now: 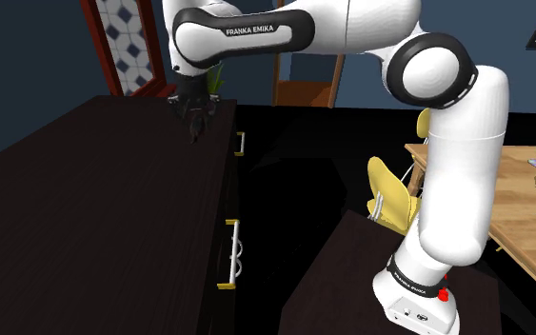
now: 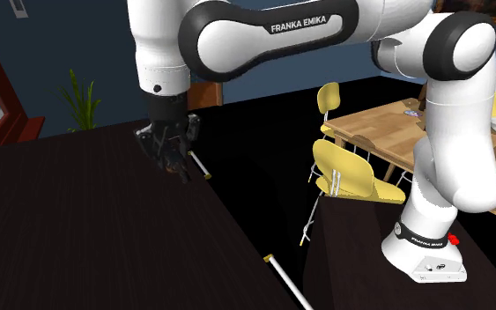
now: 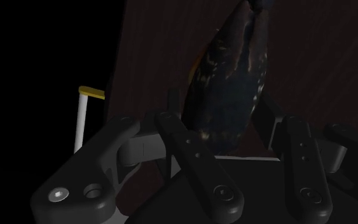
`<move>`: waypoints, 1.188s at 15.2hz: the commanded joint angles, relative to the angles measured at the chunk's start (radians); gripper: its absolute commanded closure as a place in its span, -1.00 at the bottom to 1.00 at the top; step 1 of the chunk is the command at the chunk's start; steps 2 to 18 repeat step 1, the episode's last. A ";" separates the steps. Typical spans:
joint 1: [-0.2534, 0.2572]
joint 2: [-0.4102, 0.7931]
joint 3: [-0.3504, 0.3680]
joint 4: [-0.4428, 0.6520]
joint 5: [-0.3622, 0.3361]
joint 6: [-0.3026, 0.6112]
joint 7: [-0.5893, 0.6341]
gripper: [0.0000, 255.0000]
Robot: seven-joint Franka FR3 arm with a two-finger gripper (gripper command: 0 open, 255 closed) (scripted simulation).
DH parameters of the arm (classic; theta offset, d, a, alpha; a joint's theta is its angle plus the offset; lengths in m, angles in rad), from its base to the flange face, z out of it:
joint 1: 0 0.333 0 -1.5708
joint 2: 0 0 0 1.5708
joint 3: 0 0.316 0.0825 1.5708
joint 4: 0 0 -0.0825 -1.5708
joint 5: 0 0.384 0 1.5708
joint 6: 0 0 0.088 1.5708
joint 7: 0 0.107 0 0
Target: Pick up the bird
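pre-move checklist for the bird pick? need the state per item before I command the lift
1. Bird lined up with gripper: ok, in the wrist view it lies along the gripper's middle.
2. Grip closed on bird: cannot tell.
3. Bird off the cabinet top: cannot tell, dark on dark.
4. Margin from the cabinet's edge: not ok, the bird is close to the edge above the drawer handle; a slip could send it over.
5. Yellow chair out of the lift path: ok, it stands well away from the gripper.
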 commanded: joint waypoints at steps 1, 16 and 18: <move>0.001 0.000 0.000 0.008 0.000 -0.008 0.000 1.00; 0.001 0.000 0.000 0.008 0.000 -0.008 0.000 1.00; 0.001 0.000 0.000 0.008 0.000 -0.008 0.000 1.00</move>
